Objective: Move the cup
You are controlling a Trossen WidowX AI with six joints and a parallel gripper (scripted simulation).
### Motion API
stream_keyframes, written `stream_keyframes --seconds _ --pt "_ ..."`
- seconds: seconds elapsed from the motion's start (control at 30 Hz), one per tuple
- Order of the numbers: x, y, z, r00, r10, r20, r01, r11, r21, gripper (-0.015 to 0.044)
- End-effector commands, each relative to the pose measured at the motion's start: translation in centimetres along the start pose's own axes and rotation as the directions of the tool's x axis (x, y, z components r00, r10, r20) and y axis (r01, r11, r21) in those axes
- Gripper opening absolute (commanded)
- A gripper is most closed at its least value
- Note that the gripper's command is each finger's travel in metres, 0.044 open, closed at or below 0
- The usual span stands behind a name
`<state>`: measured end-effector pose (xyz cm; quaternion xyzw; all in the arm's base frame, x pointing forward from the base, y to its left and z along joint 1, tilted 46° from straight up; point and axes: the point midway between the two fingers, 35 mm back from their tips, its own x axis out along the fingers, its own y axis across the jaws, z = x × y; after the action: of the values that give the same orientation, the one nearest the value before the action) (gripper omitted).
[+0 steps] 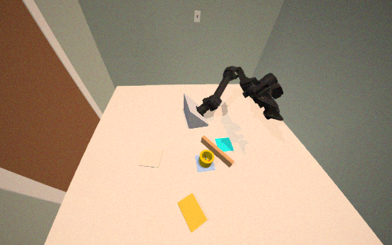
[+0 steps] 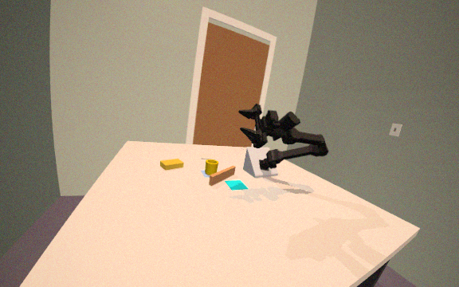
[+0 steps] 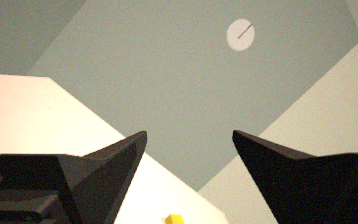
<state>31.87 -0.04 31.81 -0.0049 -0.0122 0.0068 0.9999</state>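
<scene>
Yellow is your marker: the cup (image 1: 207, 158) stands upright on the pale blue pad (image 1: 200, 167), near the middle of the table (image 1: 284, 204), and every place below is given from that cup. You cannot make out the marbles inside it from the top view. Touching or just beside the cup, on its far side, lies a wooden bar (image 1: 217, 151), and just past that bar sits the turquoise pad (image 1: 224, 144). Well to the side of the cup lies a cream sheet (image 1: 151, 158); nearer the camera in the top view rests a flat yellow block (image 1: 191, 211). Beyond the cup, by the arm's base, stands a grey wedge (image 1: 191, 115).

Your gripper (image 2: 249, 123) hangs high in the air, well apart from the cup and by the table's right edge. Its fingers stand wide apart with nothing between them; the wrist view shows only wall, a strip of table and a bit of that block (image 3: 174, 219) in the gap.
</scene>
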Motion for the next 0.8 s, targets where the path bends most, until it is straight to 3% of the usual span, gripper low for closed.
stream_keyframes --seconds 0.0,0.13,0.27,0.53,0.77 --pt "0.2 0.0 -0.2 1.000 0.002 -0.012 -0.001 1.000 0.006 0.0374" --pt "2.9 -0.5 -5.0 0.966 0.034 -0.258 0.001 0.991 0.134 0.0269" --pt "4.7 -1.3 -11.0 0.848 0.086 -0.523 0.088 0.950 0.299 0.0167" --pt "4.2 -2.5 -21.7 0.442 0.266 -0.857 0.488 0.730 0.478 0.0167" --pt "1.1 -2.5 -27.8 0.059 0.507 -0.860 0.869 0.398 0.295 0.0167"
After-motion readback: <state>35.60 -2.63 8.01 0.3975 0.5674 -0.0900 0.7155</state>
